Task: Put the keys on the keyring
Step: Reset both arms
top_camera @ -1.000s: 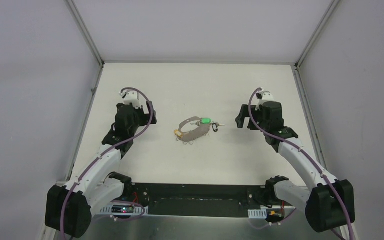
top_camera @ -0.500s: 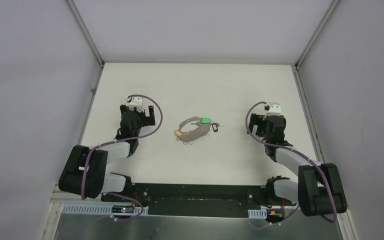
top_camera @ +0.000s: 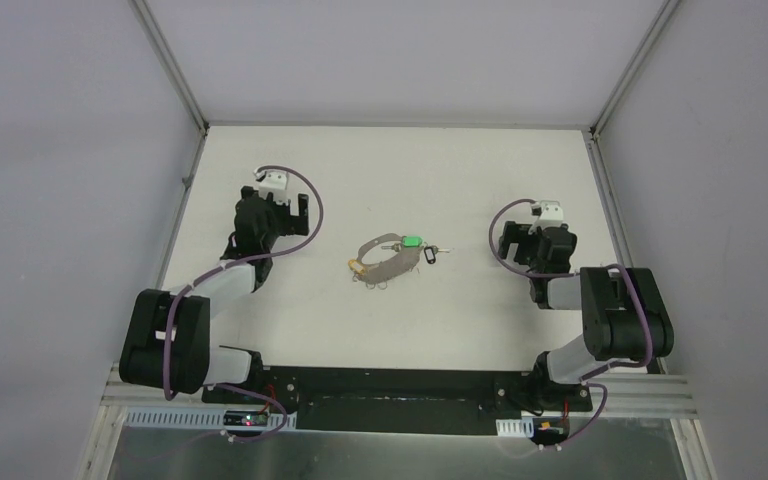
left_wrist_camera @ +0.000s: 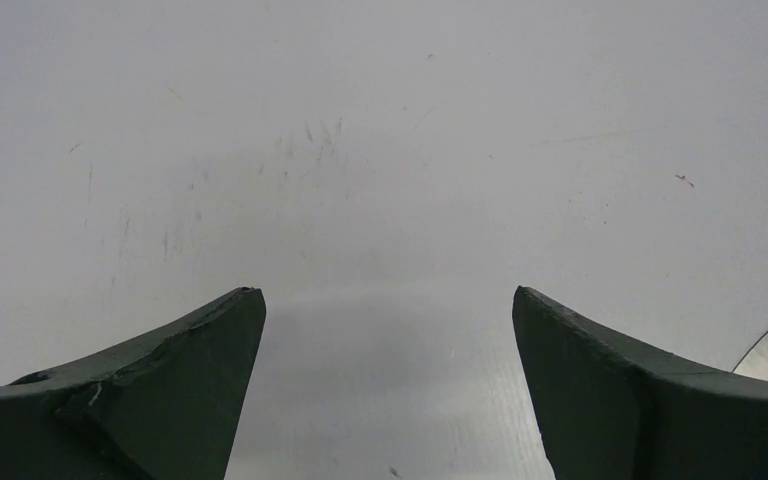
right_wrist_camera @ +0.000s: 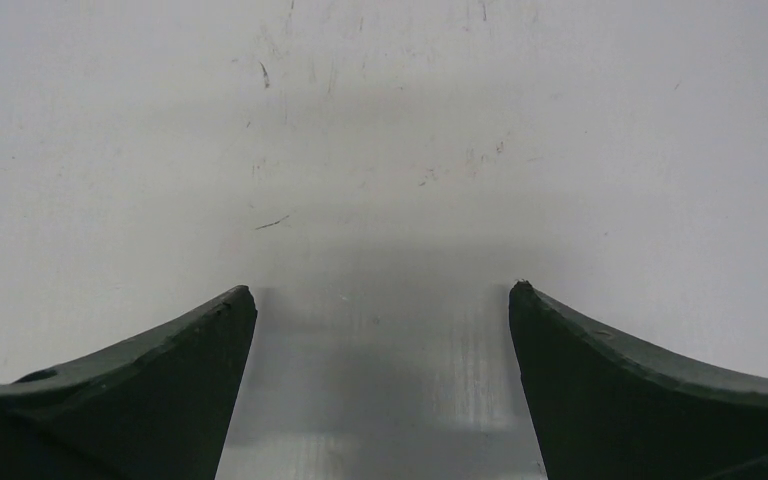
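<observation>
My left pincer (top_camera: 272,218) stands wide with nothing between its fingers, and my right pincer (top_camera: 534,246) is just as wide and bare. Both arms are folded, elbows drawn back toward their bases, with the wrists low over the white tabletop (top_camera: 460,165), one on each side. Pale grey walls close it in left, far and right. The keyring (top_camera: 388,263) lies mid-tabletop between my pincers, well apart from both. Its long axis runs left to right, with the right end slightly farther. The keys (top_camera: 418,248) bunch at that right end.
</observation>
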Robot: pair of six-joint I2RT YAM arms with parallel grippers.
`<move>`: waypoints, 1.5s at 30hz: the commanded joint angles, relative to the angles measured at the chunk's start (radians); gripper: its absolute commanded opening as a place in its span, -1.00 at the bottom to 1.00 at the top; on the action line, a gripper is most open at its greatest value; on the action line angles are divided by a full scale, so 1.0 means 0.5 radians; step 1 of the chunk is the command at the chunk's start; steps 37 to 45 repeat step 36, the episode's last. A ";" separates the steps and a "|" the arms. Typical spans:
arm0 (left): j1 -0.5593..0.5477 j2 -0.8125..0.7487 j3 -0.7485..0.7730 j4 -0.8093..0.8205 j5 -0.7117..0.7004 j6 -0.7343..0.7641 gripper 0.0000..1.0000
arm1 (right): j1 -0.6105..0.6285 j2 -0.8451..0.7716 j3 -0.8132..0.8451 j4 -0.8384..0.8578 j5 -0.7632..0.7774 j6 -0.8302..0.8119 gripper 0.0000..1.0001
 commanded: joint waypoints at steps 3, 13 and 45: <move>0.044 -0.058 0.045 -0.318 0.090 0.063 0.98 | -0.023 0.092 0.084 0.262 -0.033 0.003 1.00; 0.062 0.300 -0.465 0.905 -0.076 0.127 0.98 | -0.023 0.086 0.088 0.237 -0.035 0.003 1.00; 0.082 0.350 -0.334 0.678 -0.123 0.086 0.98 | -0.023 0.088 0.088 0.241 -0.023 0.000 0.99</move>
